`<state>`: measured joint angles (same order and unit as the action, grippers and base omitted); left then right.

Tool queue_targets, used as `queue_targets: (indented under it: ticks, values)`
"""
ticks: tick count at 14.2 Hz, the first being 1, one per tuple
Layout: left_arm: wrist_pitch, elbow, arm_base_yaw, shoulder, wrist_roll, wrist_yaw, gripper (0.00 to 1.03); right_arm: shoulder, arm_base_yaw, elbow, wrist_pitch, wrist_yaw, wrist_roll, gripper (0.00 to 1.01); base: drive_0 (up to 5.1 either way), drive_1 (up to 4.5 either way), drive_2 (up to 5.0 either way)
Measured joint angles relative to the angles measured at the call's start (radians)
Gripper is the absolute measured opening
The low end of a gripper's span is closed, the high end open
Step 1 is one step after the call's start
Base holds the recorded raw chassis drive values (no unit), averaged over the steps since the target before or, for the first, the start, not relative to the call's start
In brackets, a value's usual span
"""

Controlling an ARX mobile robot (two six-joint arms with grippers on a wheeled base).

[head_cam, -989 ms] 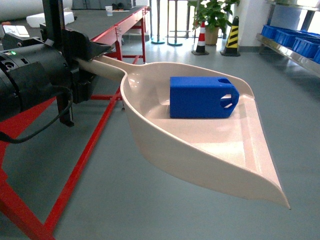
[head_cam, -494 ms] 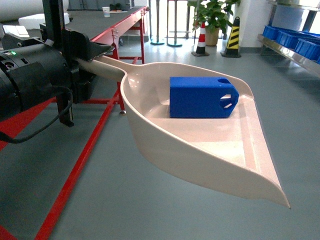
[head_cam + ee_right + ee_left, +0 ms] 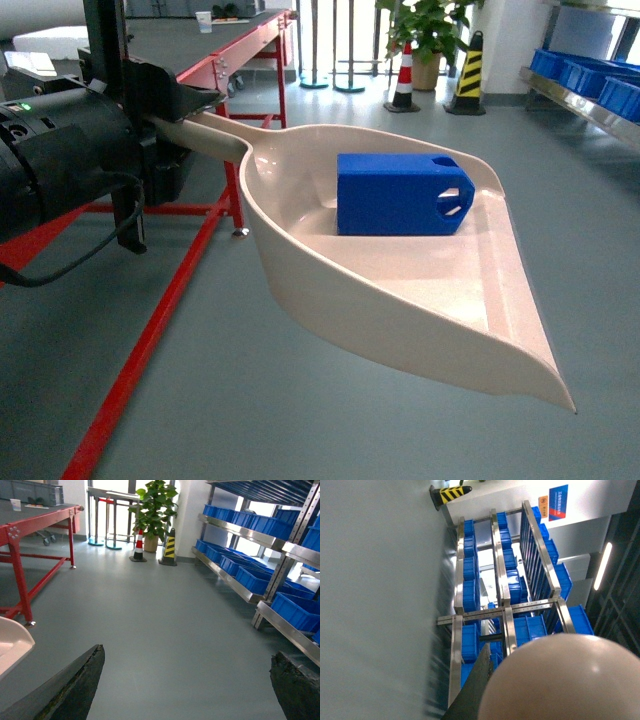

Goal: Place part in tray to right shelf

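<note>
You carry tray (image 3: 400,300) by handle, left gripper (image 3: 165,140) clamped on it, lip near level so part (image 3: 400,193) rests inside, at back wall. Right gripper (image 3: 185,680) spread, empty. Right shelf (image 3: 590,85) at two o'clock, well apart; drive on.

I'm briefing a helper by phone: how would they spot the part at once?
Find the big cream tray held out over the grey floor. Inside it, near the back wall, sits the part, a solid bright-blue block with a chamfered end and cut-out holes, unlike the open-top blue crates on the shelf.
</note>
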<state>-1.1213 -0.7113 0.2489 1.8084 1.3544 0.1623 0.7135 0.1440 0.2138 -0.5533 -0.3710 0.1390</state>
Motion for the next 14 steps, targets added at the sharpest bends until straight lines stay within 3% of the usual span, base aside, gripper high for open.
queue_targets:
  ticks: [14]
  values:
    - [-0.003,0.002,0.003,-0.006,0.000,0.003,0.12,0.003,0.000,0.000,0.000,0.000,0.000,0.98,0.1,4.22,-3.9]
